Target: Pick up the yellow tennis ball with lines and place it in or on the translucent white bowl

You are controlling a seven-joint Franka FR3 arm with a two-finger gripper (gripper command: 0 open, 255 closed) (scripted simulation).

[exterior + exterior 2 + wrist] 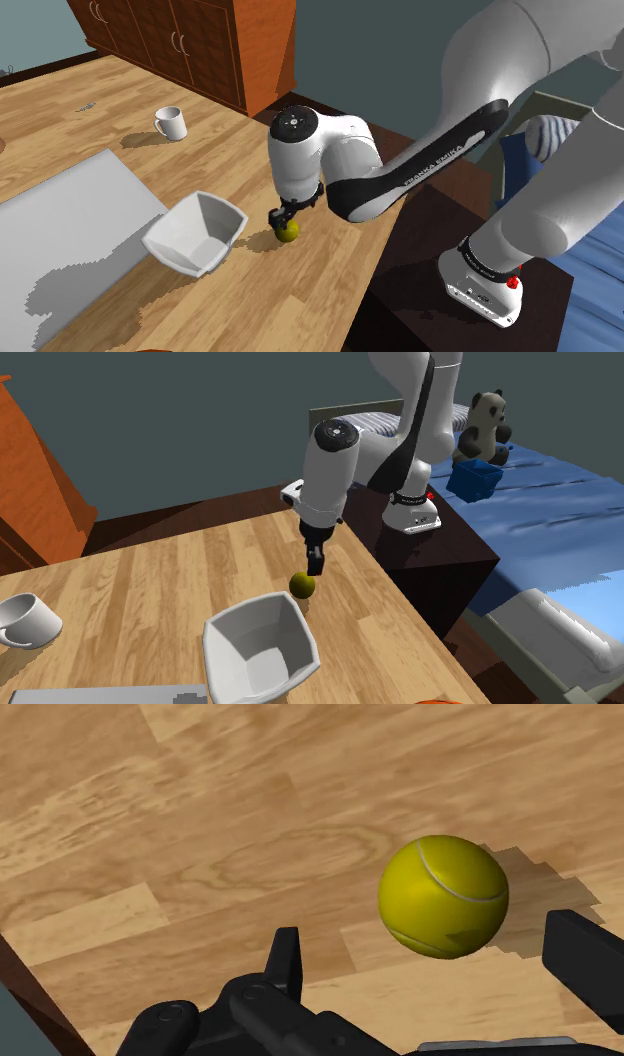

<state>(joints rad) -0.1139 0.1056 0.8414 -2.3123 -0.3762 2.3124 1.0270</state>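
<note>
Closest to us, the gripper [430, 936] hangs low over the wooden table [200, 824], its two black fingers spread wide and clasping nothing. The yellow tennis ball [443, 896], with its pale seam lines, sits on the wood below them. It lies nearer one finger than the other and, as far as we can see, touches neither. We judge that the hand must still go lower over the ball so that closing would catch it at its widest part; the grasp is not yet made. Near the ball, toward the shoulder view's left, stands the white bowl [215, 225], angular, mouth up and with nothing in it, placed for a short carry. Farther off on the same table is a white mug [172, 122], upright and well apart from both; we cannot tell what it holds. Beyond it stands a wooden cabinet [200, 40], its doors closed.
</note>
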